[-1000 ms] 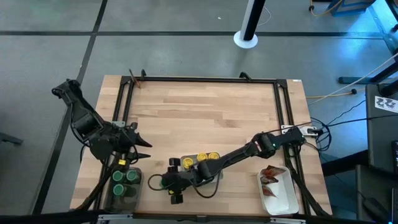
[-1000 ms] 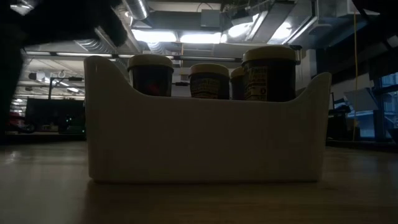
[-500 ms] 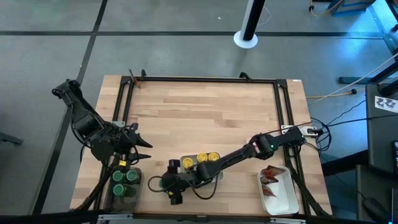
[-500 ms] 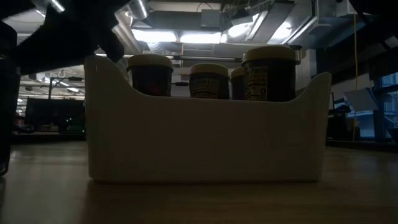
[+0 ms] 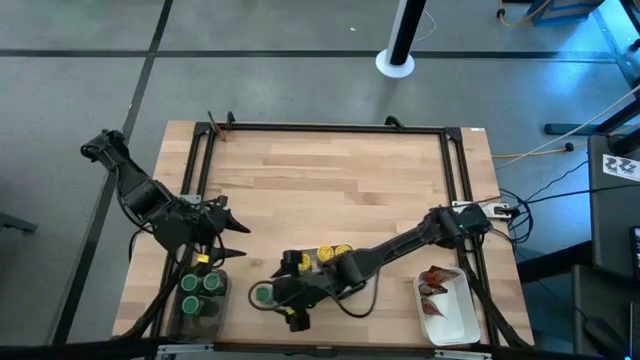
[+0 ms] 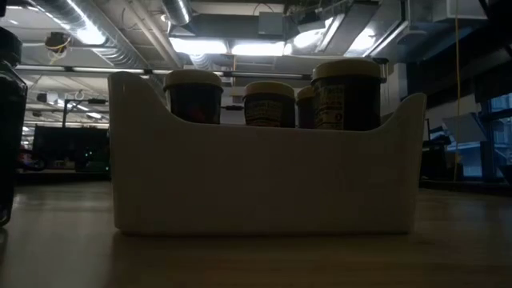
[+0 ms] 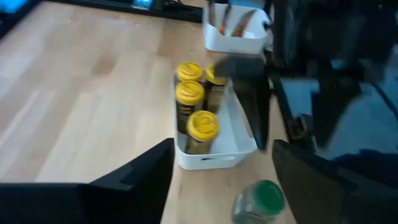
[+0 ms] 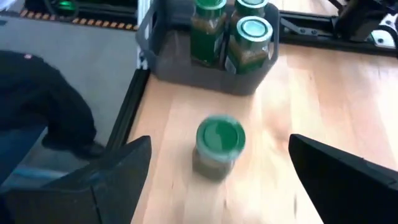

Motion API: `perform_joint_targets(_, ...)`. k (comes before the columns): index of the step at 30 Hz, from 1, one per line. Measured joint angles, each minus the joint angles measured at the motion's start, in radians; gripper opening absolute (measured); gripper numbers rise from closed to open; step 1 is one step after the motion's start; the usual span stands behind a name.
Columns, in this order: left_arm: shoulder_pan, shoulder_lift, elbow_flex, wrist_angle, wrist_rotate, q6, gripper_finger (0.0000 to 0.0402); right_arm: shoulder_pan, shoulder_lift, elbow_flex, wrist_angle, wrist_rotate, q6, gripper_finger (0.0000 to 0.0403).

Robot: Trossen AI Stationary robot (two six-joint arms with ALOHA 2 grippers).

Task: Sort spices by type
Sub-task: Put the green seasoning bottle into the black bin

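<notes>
A green-capped jar (image 5: 262,294) stands upright on the table by its base, between the dark bin (image 5: 200,300) of green-capped jars and the white tray (image 5: 325,268) of yellow-capped jars (image 5: 332,254). My right gripper (image 5: 290,292) is open just to the jar's right. In the right wrist view its fingers (image 8: 118,180) stand wide on either side of the jar (image 8: 219,146) with clear gaps. My left gripper (image 5: 243,241) hovers open over the table's left side, above the bin. Red-orange packets (image 5: 437,280) lie in the right-hand white tray (image 5: 455,315).
The bin (image 8: 211,62) stands at the near left corner with green-capped jars (image 8: 252,37) upright in it. In the low view the yellow-jar tray (image 6: 264,168) fills the middle and the lone jar (image 6: 8,128) shows at the left edge. Bare wood stretches across the table's far half (image 5: 330,170).
My right gripper has drawn back toward the table's right, away from the green-capped jar, which now stands free on the table beside the bin. My left gripper has hardly moved.
</notes>
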Motion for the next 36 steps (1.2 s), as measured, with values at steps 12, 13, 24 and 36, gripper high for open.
perform_joint_targets(12,-0.069,0.198,0.000,0.110,0.116,0.032,0.0280,0.112,-0.086,0.000,-0.277,0.096,0.072,0.0378)
perform_joint_targets(13,-0.076,0.222,0.000,0.126,0.116,0.032,0.0280,0.127,-0.088,0.000,-0.298,0.138,0.093,0.0378)
perform_joint_targets(24,-0.203,0.447,-0.001,0.245,-0.044,-0.067,0.0280,0.305,-0.086,-0.055,-0.349,0.535,0.357,0.0379)
perform_joint_targets(36,-0.256,0.627,-0.001,0.292,-0.214,-0.162,0.0280,0.357,-0.086,-0.279,-0.165,0.718,0.579,0.0379)
